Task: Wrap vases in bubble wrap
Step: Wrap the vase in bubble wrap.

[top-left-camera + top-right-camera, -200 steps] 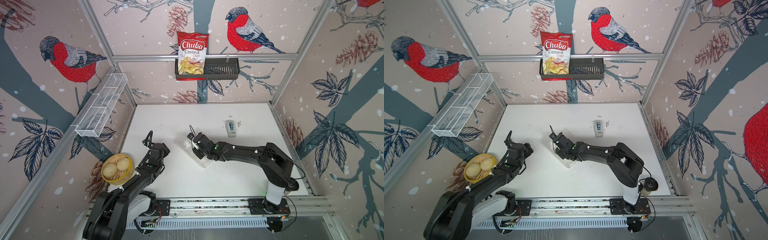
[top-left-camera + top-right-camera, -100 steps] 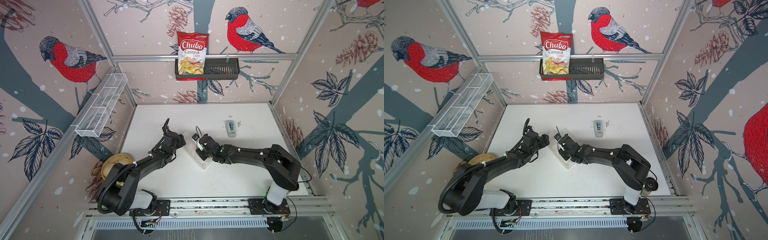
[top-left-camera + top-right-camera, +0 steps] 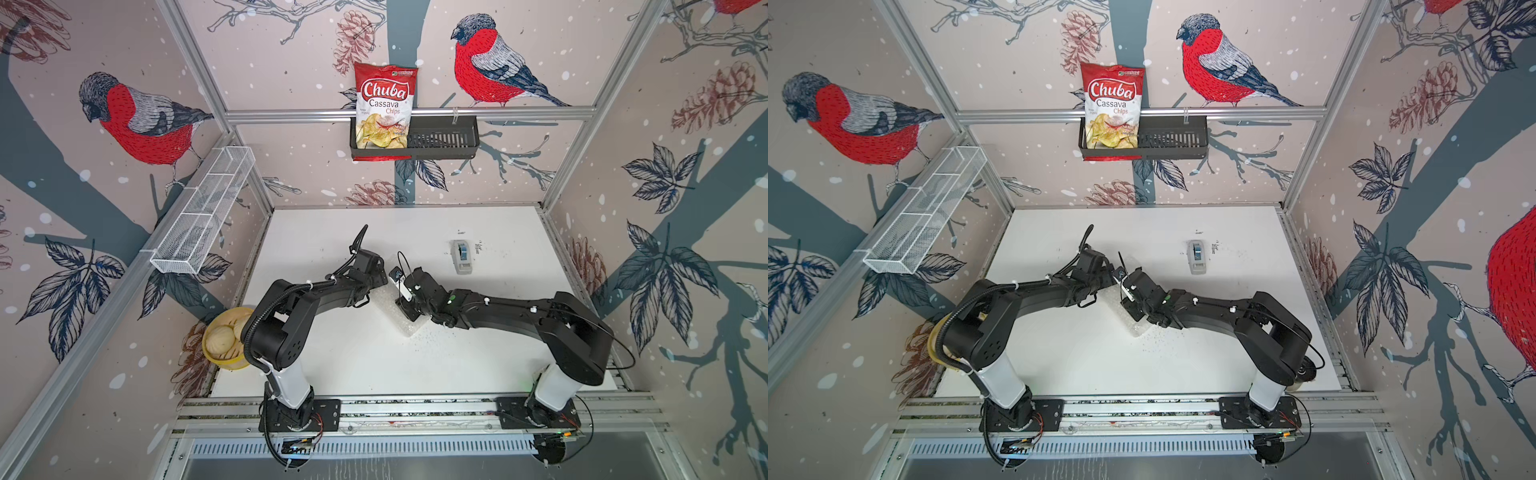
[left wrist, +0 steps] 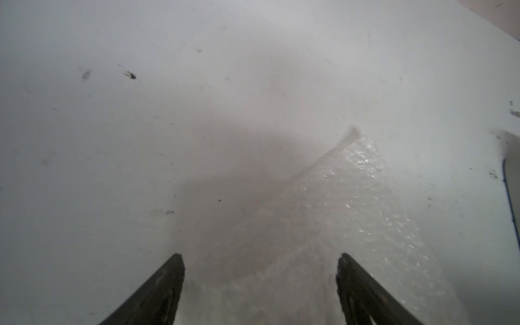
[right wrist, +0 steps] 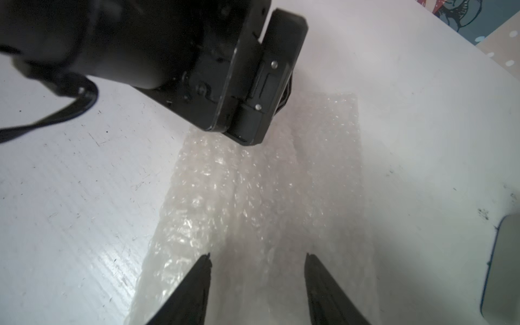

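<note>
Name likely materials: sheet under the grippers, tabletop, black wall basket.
Bubble wrap: clear soft plastic film, glossy; small bubbles glint, whitish where layered.
Tabletop: white rigid board, semi-gloss, scuffed; faint parallel ribs suggest corrugated plastic, unsure.
Black basket: matte, slotted wall; coated metal or plastic, cannot tell.

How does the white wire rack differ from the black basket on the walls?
The white wire rack is long, of fine mesh, with compartments; the black basket is shorter, with slotted walls. The black basket holds a chips bag; the white wire rack shows nothing inside. Both hang on walls.
</note>
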You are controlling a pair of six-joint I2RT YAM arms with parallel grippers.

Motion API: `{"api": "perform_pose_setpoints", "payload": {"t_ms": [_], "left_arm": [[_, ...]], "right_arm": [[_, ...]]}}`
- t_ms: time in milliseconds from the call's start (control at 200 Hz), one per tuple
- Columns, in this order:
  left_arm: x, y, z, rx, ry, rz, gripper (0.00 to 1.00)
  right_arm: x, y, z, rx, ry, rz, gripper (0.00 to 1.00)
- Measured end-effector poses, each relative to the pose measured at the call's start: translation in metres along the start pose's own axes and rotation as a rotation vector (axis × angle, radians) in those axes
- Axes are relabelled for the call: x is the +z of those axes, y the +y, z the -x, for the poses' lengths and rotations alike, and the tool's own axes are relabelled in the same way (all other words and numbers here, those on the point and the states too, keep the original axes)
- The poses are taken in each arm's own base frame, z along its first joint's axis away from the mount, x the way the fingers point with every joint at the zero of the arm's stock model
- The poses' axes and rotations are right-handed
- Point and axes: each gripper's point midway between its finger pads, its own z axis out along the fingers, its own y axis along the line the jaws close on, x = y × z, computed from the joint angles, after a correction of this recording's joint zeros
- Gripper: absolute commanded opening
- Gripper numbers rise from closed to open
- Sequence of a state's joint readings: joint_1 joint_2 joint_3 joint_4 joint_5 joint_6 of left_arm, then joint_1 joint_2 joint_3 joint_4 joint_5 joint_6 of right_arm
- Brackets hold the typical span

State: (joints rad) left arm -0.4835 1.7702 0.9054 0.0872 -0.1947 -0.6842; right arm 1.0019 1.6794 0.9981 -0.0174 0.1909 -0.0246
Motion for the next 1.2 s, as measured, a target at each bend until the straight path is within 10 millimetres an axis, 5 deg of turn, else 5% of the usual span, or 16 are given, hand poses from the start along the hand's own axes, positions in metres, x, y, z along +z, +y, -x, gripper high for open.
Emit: {"api": "perform_pose_setpoints", "payload": {"t_ms": [185,295,630,1036,1201], "left_arm": [[0.004,0.006,-0.004,-0.012,0.021,0.038,0.84],[0.0,0.007,-0.004,-0.017,0.021,0.04,0.84],[-0.005,0.008,-0.003,-0.018,0.025,0.042,0.84],[-0.003,0.007,-0.005,-0.032,0.032,0.043,0.84],[-0.003,0.006,-0.003,-0.03,0.038,0.05,0.85]], "right_arm": [[-0.018,0.01,0.013,-0.019,-0.047,-0.004,0.86],[-0.016,0.021,0.011,-0.043,-0.041,0.007,0.89],[0.018,0.02,-0.009,-0.109,0.035,-0.027,0.9],[0.032,0.026,-0.024,-0.118,0.066,-0.015,0.89],[0.034,0.027,-0.032,-0.106,0.083,0.013,0.81]]}}
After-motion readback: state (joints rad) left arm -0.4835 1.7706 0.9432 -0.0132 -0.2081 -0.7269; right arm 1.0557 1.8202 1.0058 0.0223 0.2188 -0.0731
